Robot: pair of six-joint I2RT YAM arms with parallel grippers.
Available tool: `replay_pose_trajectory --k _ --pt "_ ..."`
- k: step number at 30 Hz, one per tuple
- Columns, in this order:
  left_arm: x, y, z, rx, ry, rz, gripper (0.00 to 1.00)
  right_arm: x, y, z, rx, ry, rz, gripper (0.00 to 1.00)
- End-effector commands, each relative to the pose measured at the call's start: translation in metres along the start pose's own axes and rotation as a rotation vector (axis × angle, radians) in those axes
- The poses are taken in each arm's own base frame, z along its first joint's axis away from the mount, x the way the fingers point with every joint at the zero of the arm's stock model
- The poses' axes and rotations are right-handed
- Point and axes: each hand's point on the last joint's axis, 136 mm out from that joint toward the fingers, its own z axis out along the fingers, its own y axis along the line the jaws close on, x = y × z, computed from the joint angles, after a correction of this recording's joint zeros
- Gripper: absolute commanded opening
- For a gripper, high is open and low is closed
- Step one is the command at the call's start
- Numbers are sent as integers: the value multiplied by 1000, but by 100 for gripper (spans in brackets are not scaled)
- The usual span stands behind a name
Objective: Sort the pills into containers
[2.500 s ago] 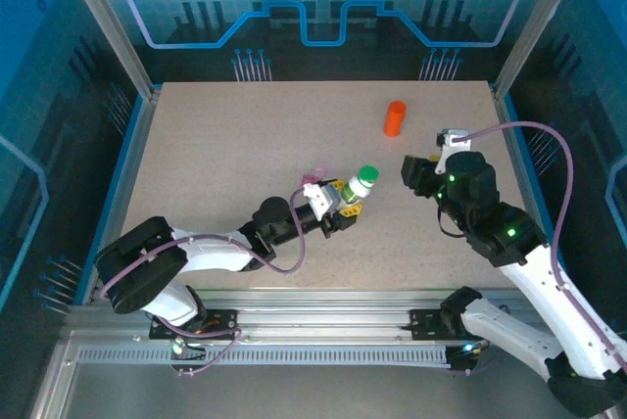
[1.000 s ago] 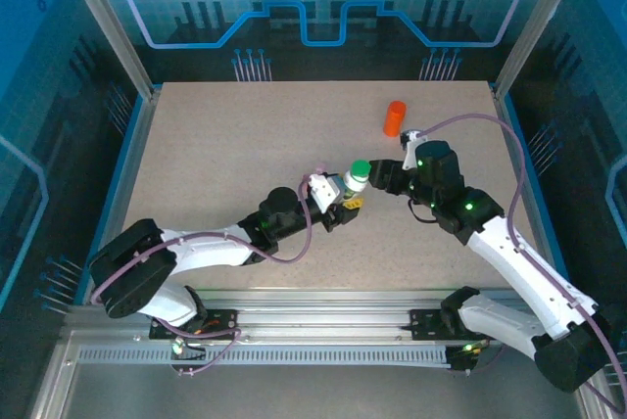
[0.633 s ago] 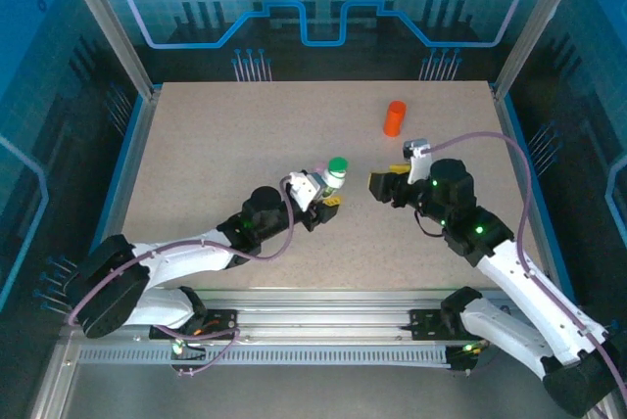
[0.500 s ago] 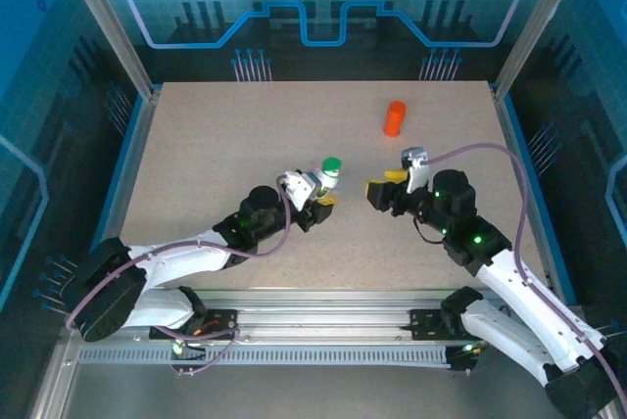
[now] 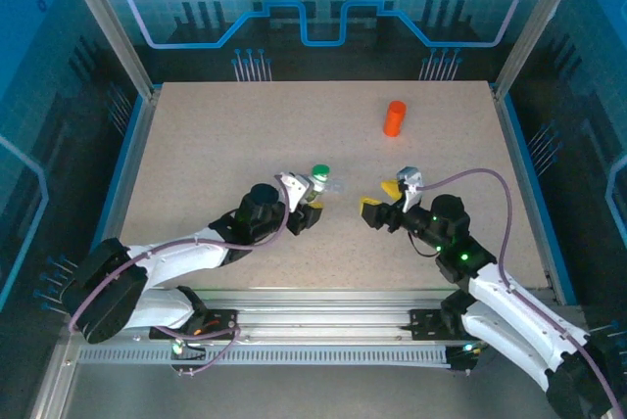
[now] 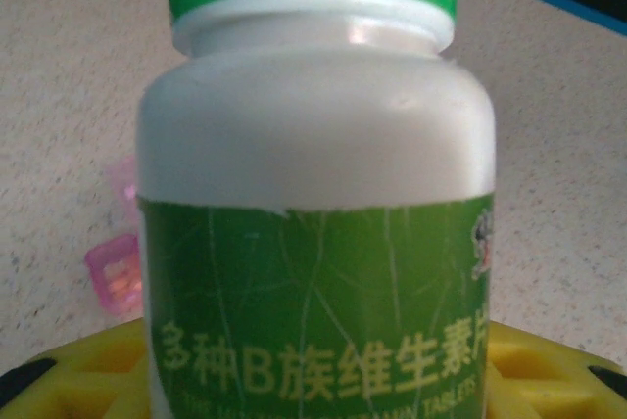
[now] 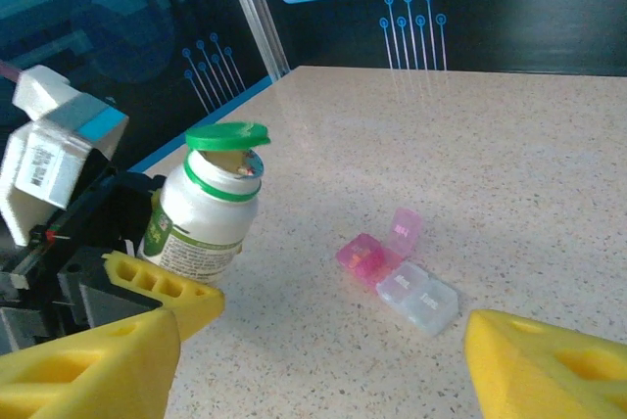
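Observation:
A white pill bottle (image 5: 315, 182) with a green label stands tilted near the table's middle, and my left gripper (image 5: 310, 196) is shut on its body. In the left wrist view the bottle (image 6: 313, 194) is close up between yellow fingers (image 6: 549, 360). Its green lid (image 7: 227, 135) stands flipped up, with small bits inside the mouth. The containers (image 7: 400, 270) lie just right of the bottle: a pink compartment (image 7: 364, 256) with its lid up and something orange inside, joined to colourless ones (image 7: 423, 300). My right gripper (image 7: 323, 370) is open, a little short of them.
An orange bottle (image 5: 394, 117) stands at the back right of the speckled table (image 5: 216, 135). Metal posts and blue walls close in the sides and back. The pink compartment (image 6: 116, 272) peeks out left of the bottle in the left wrist view.
My right gripper has let go of the bottle's cap, drawn back towards the near edge and opened wider. My left gripper has carried the bottle left and lower.

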Motion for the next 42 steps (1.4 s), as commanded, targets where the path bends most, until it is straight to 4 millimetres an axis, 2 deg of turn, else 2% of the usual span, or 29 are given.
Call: replay_pose_trajectory --k 1,9,27,35,42 --pt "8 8 -5 -8 59 -41 0 -13 -1 1 -8 -97 7 79" --pt "34 21 2 -31 220 -102 0 -1 -7 5 -2 -86 43 86" --pt "54 32 39 -28 537 -148 0 3 -9 5 9 -74 62 88" --pt "61 40 40 -59 662 -155 0 1 -8 4 5 -75 69 89" --pt "58 44 37 -66 677 -152 0 -1 -5 2 -6 -84 73 89"
